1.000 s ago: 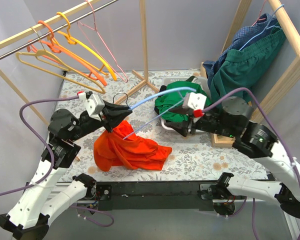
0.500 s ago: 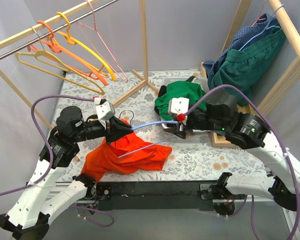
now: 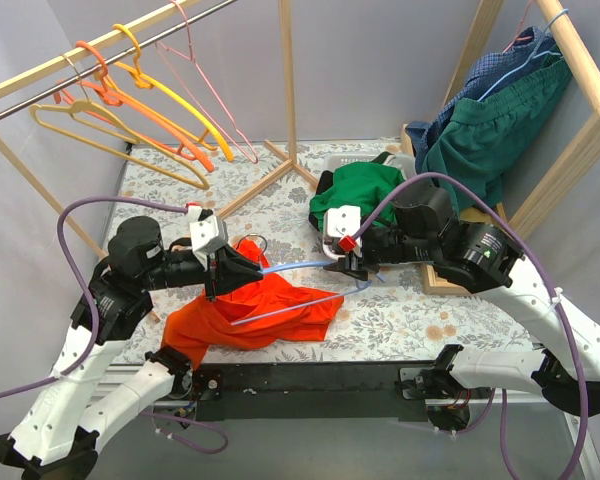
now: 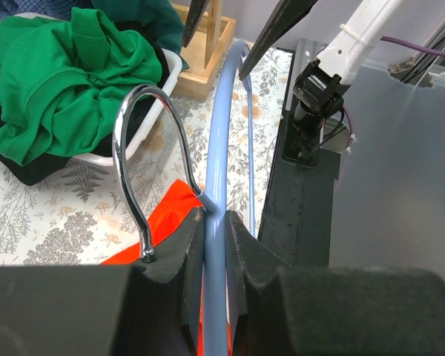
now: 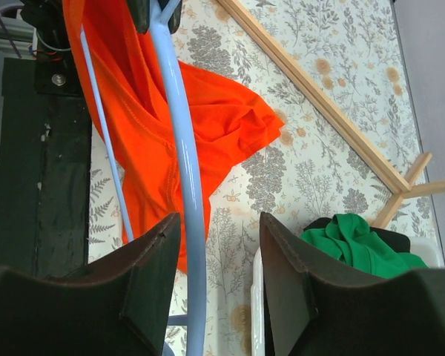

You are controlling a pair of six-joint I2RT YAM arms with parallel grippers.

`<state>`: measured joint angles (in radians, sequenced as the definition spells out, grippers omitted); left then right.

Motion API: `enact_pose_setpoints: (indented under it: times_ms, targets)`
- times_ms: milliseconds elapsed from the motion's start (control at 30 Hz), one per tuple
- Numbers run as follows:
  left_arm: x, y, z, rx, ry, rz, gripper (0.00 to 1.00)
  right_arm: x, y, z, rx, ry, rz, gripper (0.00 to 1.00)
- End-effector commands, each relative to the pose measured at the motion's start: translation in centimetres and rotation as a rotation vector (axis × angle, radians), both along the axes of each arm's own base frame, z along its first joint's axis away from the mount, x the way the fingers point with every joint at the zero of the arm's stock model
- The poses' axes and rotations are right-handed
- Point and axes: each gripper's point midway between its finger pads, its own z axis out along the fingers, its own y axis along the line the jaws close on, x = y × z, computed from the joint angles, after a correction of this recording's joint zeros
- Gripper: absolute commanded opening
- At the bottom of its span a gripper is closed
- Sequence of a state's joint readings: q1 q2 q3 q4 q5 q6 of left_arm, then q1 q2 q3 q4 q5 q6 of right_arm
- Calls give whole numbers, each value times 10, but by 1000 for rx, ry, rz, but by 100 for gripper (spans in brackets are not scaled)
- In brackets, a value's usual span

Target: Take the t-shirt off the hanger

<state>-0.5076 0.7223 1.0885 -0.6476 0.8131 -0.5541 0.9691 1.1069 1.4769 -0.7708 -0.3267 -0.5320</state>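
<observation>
The orange t-shirt (image 3: 250, 312) lies bunched on the floral table, still draped over the light-blue hanger (image 3: 298, 266). My left gripper (image 3: 242, 268) is shut on the hanger just below its chrome hook (image 4: 133, 141). The bar (image 4: 216, 170) runs between the pads, with the shirt (image 4: 170, 215) beneath. My right gripper (image 3: 352, 266) is open at the hanger's far end. In the right wrist view the blue bar (image 5: 179, 141) passes between the spread jaws, close to the left finger (image 5: 152, 267), above the orange shirt (image 5: 222, 130). The right gripper's midpoint (image 5: 219, 222) is over the tablecloth.
A white basket (image 3: 332, 244) of green and black clothes (image 3: 365, 188) stands behind the right gripper. Orange, yellow and pink hangers (image 3: 130, 85) hang on the left rail. Green and blue garments (image 3: 490, 115) hang on the right rack. A wooden rack foot (image 3: 270, 175) crosses the table.
Both arms have lowered the hanger toward the table. The left gripper came down and forward; the shirt sank and spread toward the front left. The right gripper came down too.
</observation>
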Motion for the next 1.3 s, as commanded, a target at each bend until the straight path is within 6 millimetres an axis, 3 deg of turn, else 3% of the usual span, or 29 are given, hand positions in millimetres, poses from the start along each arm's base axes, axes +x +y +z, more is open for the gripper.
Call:
enact_pose_setpoints:
  times_ms: [0,333,467,567,700,767,867,900,933,967,1000,1033,1100,1267]
  targets:
    - [-10,5,31,-37,-98,-16,0,-11,0,-6,-23,26,58,54]
    - [-11,13,38,-17,-130,25,0,-25,-12,-15,-29,72,63,49]
    - [-10,17,41,-14,-144,53,0,-26,-17,-16,-27,78,43,36]
    - [-6,20,40,-10,-151,87,0,-28,-21,-13,-10,74,32,18]
    - [3,24,46,-26,-183,146,0,-29,-27,-10,-1,69,18,10]
    - [6,25,46,-35,-187,166,0,-29,-29,-9,5,68,5,1]
    - [18,30,47,-50,-187,244,0,-23,-33,-2,27,42,-36,1]
    - [23,31,49,-58,-193,273,2,-17,-36,0,29,21,-75,1]
    - [32,37,50,-63,-188,340,14,-15,-40,1,35,5,-95,1]
    - [36,40,49,-65,-187,369,38,-11,-42,2,41,-14,-116,1]
    - [39,43,46,-67,-188,395,55,-3,-47,6,47,-49,-161,1]
    - [43,46,42,-62,-180,421,65,-1,-52,7,50,-65,-180,1]
    - [49,52,30,-51,-159,477,76,1,-60,7,41,-98,-204,1]
    - [61,59,-3,-20,-71,565,82,13,-72,10,23,-148,-280,1]
